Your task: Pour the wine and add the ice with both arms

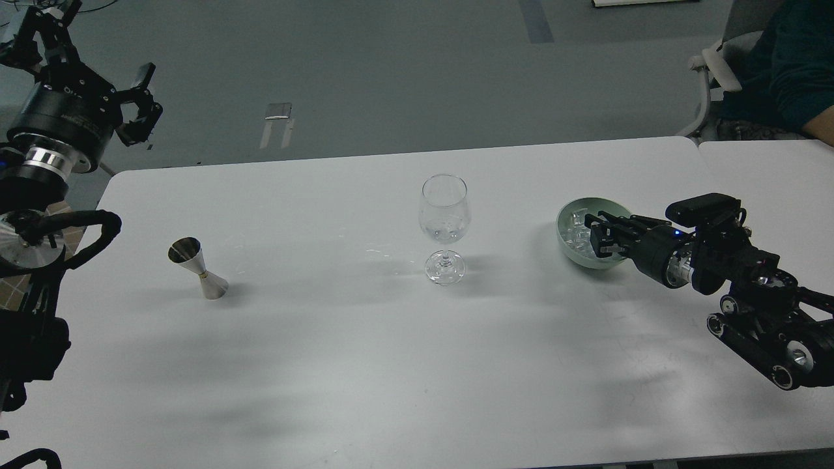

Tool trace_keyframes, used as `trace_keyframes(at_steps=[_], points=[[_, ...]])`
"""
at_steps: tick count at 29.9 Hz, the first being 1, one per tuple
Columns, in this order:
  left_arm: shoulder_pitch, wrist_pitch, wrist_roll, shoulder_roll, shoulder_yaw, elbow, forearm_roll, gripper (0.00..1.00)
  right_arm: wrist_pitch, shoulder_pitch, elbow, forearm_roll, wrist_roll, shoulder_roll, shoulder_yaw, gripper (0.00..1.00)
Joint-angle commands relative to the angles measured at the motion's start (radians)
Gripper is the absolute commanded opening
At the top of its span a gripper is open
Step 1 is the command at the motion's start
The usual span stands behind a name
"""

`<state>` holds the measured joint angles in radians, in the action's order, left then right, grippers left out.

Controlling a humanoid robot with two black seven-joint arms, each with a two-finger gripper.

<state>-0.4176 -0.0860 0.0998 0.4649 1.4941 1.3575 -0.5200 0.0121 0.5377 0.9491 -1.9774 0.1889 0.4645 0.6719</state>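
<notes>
Head view: ice point(576, 228) in bowl point(565, 241)

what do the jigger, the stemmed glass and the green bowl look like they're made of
Jigger: polished metal, probably steel; silvery hourglass body with mirror-like reflections. Stemmed glass: clear glass, or possibly clear plastic; the table shows through, with bright glints at foot and rim. Bowl: pale green, smooth and opaque with a soft sheen; ceramic or plastic, cannot tell which.

We are holding our left gripper point(140, 104) raised, fingers spread apart, while our right gripper point(596, 236) is reaching low and leftward (finger gap unclear).
</notes>
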Motion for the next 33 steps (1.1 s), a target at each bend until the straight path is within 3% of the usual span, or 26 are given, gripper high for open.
trace_keyframes(at_steps=[1,16,25,33], points=[[-0.001,0.002,0.001,0.001,0.000,0.002,0.000,0.98,0.002,0.004,0.057,0.005,-0.002,0.043,0.006,0.05],[0.000,0.002,0.000,-0.012,0.002,0.002,0.000,0.98,-0.004,0.093,0.470,-0.009,0.001,0.258,-0.002,0.05],[-0.001,0.002,0.000,-0.028,0.003,0.002,-0.026,0.98,-0.023,0.280,0.500,-0.046,0.003,0.226,-0.159,0.05],[-0.003,0.002,0.000,-0.048,0.002,0.002,-0.028,0.98,-0.043,0.387,0.418,-0.041,0.000,0.060,-0.232,0.05]])
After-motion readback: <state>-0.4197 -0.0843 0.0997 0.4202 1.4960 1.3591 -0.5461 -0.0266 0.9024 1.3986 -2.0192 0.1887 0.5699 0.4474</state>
